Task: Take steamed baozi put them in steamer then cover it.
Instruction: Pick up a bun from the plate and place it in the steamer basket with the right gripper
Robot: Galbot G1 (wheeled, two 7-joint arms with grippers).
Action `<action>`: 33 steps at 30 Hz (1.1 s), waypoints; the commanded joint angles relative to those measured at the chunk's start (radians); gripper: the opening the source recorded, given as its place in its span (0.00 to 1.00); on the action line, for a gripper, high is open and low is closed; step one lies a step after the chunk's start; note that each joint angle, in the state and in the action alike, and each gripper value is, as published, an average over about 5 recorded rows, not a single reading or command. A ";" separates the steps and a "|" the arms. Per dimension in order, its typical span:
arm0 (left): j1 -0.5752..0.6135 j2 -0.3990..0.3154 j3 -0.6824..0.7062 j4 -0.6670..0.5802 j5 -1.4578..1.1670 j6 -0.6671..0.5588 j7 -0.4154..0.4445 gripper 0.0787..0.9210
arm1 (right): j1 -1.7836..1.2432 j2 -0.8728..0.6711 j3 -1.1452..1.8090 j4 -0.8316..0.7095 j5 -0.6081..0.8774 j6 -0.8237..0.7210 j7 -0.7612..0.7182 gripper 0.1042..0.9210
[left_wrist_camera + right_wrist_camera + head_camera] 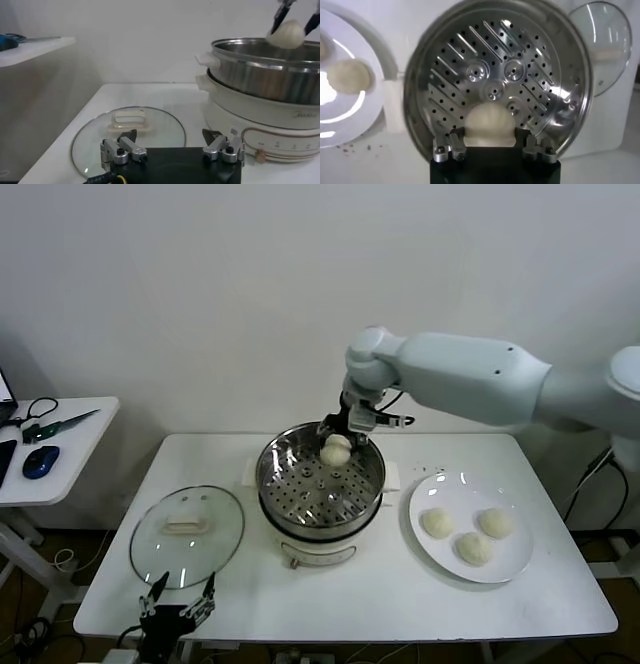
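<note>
– Four baozi in total: is one of them being carried?

– Yes. The right gripper point(341, 431) is hanging over the far side of the steamer point(320, 484), and its fingers are pinching one steamed baozi point(336, 450) between them, closed in on both sides of the bun. In the right wrist view the same bun point(488, 125) is sitting between the fingertips point(454, 144), above the perforated tray point(492, 85) and near the pot's edge. I cannot tell if it is touching the tray yet.

– Where are the other three sitting?

– Three buns point(473, 548) are lying on the white plate point(445, 489), which is sitting on the white table point(400, 594) just beside the steamer, on the robot's right. They are near one another, in a loose triangle.

– And the cover?

– The glass lid point(187, 536) is lying flat on the table on the steamer's left, handle up point(187, 526). It is off the pot, not touching it as far as I can see.

– Is the left arm doing anything?

– The left gripper point(180, 596) is waiting low at the table's near edge, just in front of the lid, with its jaws spread wide and nothing between them. The left wrist view is showing the lid point(128, 133) right ahead of those open fingers point(122, 150), and the steamer's cream base point(260, 125) off to the side.

– Anything else around?

– A side table point(70, 454) on the far left is holding a blue mouse point(41, 460) and some tools.
</note>
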 commanded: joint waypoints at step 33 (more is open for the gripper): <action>-0.007 -0.022 0.013 -0.017 0.002 0.011 0.001 0.88 | 0.316 -0.095 -0.294 -0.069 0.908 -0.258 -0.200 0.88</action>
